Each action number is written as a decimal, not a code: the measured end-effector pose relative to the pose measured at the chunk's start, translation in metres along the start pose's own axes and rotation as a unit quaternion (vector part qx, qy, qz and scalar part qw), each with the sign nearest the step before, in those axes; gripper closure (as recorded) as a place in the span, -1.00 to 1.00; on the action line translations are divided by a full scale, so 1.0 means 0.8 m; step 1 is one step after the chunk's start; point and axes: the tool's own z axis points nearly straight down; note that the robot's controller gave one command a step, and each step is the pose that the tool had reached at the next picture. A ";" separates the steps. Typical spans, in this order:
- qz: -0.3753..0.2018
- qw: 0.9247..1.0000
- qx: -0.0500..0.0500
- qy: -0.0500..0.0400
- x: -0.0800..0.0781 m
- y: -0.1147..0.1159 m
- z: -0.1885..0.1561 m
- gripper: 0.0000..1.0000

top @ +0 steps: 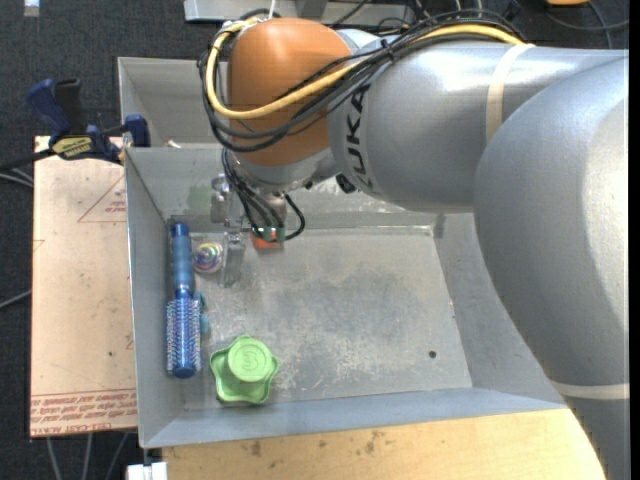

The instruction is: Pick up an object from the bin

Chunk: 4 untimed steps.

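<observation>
currently i see the gripper (234,258) low in the back-left part of the grey metal bin (380,308), hanging under the arm's orange cover (280,78) and its looped cables (420,43). whether the pincer is wide or narrow i cannot tell from this angle. the thing nearest to it is a small shiny ball (208,258), round and glossy, with swirls of pink, blue and silver. it rests on the bin floor just beside the gripper, on the side toward the left wall, and i can't say whether the two touch. the ball is also just beside the handle of a blue hairbrush (181,313), which lies along the left wall, handle toward the back and bristled head toward the front. near the front-left corner, just beside the brush head, sits a light green lid (243,371) with a scalloped rim and a raised round centre. the floor itself is scuffed grey metal.
</observation>
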 end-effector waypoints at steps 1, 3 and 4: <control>0.008 1.000 0.001 -0.002 -0.027 -0.070 0.069 -1.00; 0.061 0.998 -0.002 -0.008 -0.051 -0.145 0.157 1.00; -0.270 0.963 0.001 -0.008 -0.019 -0.089 -0.098 1.00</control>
